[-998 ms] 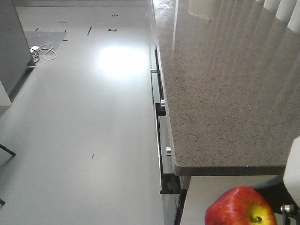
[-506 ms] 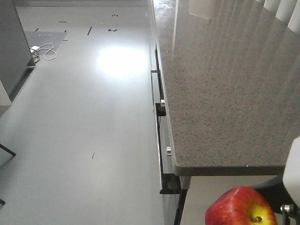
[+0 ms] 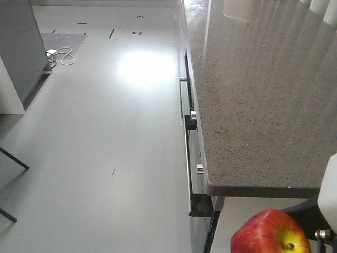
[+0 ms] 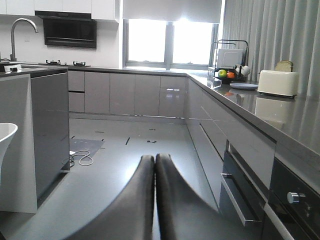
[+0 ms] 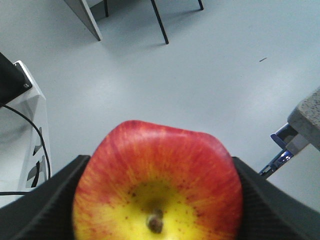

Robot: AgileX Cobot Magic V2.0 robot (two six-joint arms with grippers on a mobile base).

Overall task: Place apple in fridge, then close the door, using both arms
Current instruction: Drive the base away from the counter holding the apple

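Front view: speckled stone counter (image 3: 253, 105) fills the right side, running away from the cam. The apple (image 3: 270, 233) is at btm right, just past the counter's near edge and higher than its top, stem dimple turned up & slightly right. Steel drawer handles (image 3: 192, 115) line the counter's front face. Left of the counter is glossy grey floor (image 3: 105, 137) w/ a bright glare patch. Well left of the counter: a grey cabinet (image 3: 21, 52), a white cable (image 3: 60, 55) by a dark mat (image 3: 63, 38), thin black legs (image 3: 13, 161). Left wrist view: left gripper (image 4: 154, 200) has its black fingers (image 4: 135, 210) pressed together w/ nothing between. The counter runs down the right; on it a white toaster (image 4: 278, 82), a plate (image 4: 243, 86) and a black wire rack, w/ a bright window (image 4: 172, 42) beyond its far end. A knob (image 4: 295, 197) sits under the counter's near stretch. Across the floor from the counter the cabinet carries a curved tap (image 4: 20, 27). Right wrist view: right gripper (image 5: 157, 210) is clamped on the apple, black pads (image 5: 35, 210) tight on both sides. Stem end faces the cam, yellow round the stem, red beyond; stem axis runs along the line of sight, widest girth spans pad to pad. The counter's corner shows right of the apple, apart from it, floor below.
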